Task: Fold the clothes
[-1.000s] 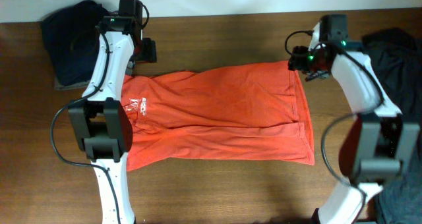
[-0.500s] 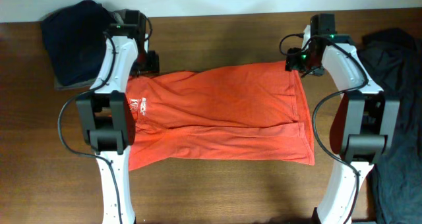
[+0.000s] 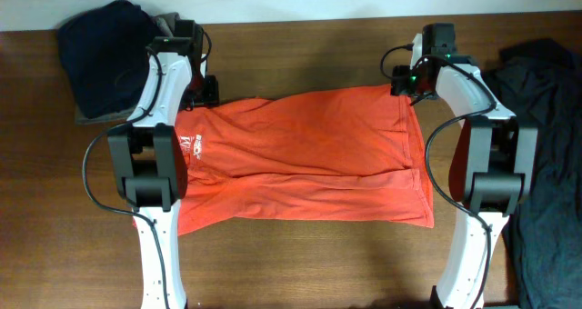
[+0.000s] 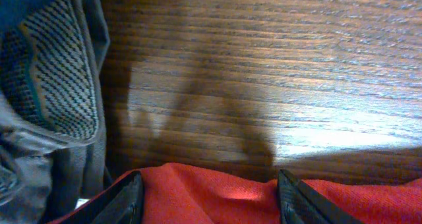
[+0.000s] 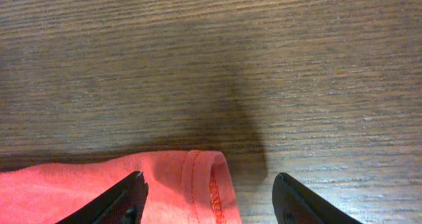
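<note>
Orange-red T-shirt (image 3: 300, 154) lying spread out across the middle of the worktop (image 3: 300, 264), white lettering toward the left arm. The left end effector (image 4: 211, 188) is released, its fingers straddling the shirt's far left edge. The right end effector (image 5: 210, 184) is likewise released, astride the far right hem corner.

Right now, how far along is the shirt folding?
Done: the T-shirt lies spread sideways on the table; a lengthwise edge across it may be a first fold. In hand: both arms' jaws stand open over its far corners, the right at the hem corner, nothing gripped yet. Remaining: gripping and folding.
</note>
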Controlling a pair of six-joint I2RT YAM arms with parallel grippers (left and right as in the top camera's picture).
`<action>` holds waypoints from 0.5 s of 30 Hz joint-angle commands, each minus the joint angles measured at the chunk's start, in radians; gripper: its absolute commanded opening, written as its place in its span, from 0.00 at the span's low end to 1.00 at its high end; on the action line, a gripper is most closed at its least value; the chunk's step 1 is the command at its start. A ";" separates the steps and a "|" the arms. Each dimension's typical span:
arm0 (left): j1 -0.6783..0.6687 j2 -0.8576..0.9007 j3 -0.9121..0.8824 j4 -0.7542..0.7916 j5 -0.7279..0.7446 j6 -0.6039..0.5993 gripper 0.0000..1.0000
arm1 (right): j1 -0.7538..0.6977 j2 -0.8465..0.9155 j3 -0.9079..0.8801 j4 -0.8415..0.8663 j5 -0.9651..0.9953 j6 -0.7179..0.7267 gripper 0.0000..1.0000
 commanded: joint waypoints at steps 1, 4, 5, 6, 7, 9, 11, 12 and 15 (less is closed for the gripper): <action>0.008 0.018 0.001 0.006 0.012 0.012 0.64 | 0.013 0.024 0.023 0.010 0.010 -0.008 0.66; 0.008 0.037 0.001 0.005 0.012 0.012 0.64 | 0.019 0.031 0.023 0.016 0.014 -0.008 0.63; 0.008 0.047 0.001 0.005 0.012 0.012 0.64 | 0.023 0.033 0.023 0.020 0.013 -0.008 0.61; 0.008 0.052 0.001 0.005 0.012 0.012 0.64 | 0.025 0.033 0.023 0.022 0.014 -0.008 0.60; 0.008 0.057 0.001 0.006 0.012 0.012 0.64 | 0.028 0.033 0.023 0.023 0.013 -0.008 0.58; 0.008 0.065 0.001 0.010 0.012 0.012 0.64 | 0.031 0.033 0.023 0.022 0.014 -0.007 0.50; 0.008 0.069 0.001 0.018 0.012 0.012 0.62 | 0.032 0.034 0.023 0.022 0.017 -0.007 0.42; 0.008 0.069 0.001 0.023 0.012 0.012 0.60 | 0.032 0.035 0.023 0.023 0.018 -0.007 0.37; 0.008 0.069 0.001 0.036 0.015 0.012 0.50 | 0.031 0.035 0.023 0.019 0.024 -0.005 0.18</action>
